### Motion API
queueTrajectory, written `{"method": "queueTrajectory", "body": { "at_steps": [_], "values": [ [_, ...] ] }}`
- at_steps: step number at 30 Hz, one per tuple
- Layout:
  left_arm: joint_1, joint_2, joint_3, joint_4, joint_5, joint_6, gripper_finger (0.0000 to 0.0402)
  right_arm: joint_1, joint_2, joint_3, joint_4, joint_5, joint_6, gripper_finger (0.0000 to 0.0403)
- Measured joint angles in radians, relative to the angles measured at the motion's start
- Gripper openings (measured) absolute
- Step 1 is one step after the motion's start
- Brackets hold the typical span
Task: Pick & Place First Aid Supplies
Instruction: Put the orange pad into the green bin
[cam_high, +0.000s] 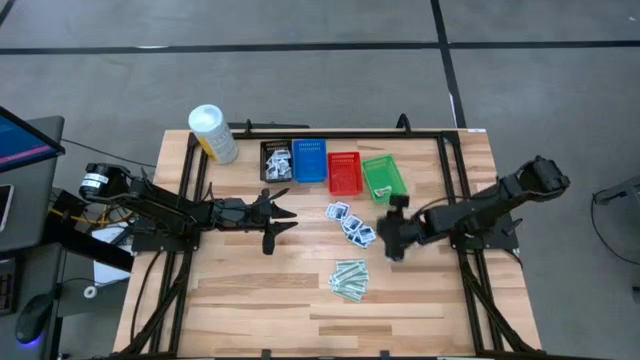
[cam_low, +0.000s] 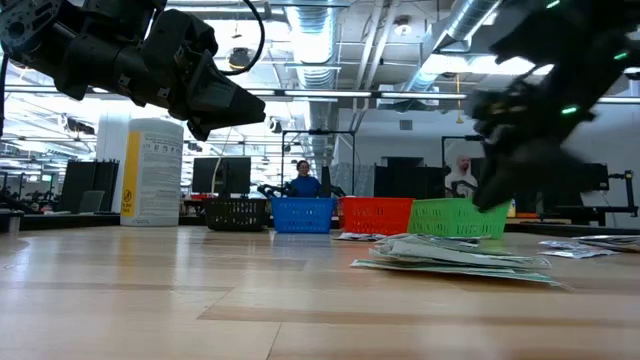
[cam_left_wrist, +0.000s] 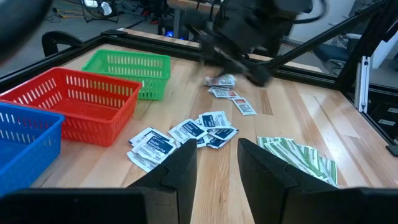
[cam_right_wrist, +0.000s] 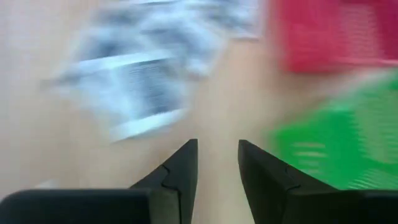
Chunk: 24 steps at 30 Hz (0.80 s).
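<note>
Both claws stand spread (empty): right claw (cam_high: 392, 238) beside white packets (cam_high: 350, 224), left claw (cam_high: 282, 218) waiting.

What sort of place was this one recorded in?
Likely a robotics lab or open workshop: exposed ceiling ducts, rows of monitors on desks behind the wooden table, and a person seated at a workstation beyond it.

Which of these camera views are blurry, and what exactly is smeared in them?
Right wrist view: heavily motion-smeared, the packets and the green basket streaked, only its own fingers crisp. Low view: the right gripper is blurred. Left wrist view: the far arm smears; the packets there stay sharp. High view: clear.
</note>
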Motion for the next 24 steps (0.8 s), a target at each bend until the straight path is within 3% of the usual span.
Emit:
{"method": "queueTrajectory", "body": {
  "at_steps": [5,12,24],
  "values": [
    [0.0,0.0,0.0,0.0,0.0,0.0,0.0116,0.146,0.0,0.0,-0.004,-0.148,-0.002,0.0108],
    [0.0,0.0,0.0,0.0,0.0,0.0,0.0116,0.256,0.0,0.0,-0.004,-0.163,-0.001,0.0108],
    [0.0,0.0,0.0,0.0,0.0,0.0,0.0116,0.208,0.003,-0.052,-0.002,-0.26,0.023,0.0108]
  ]
}}
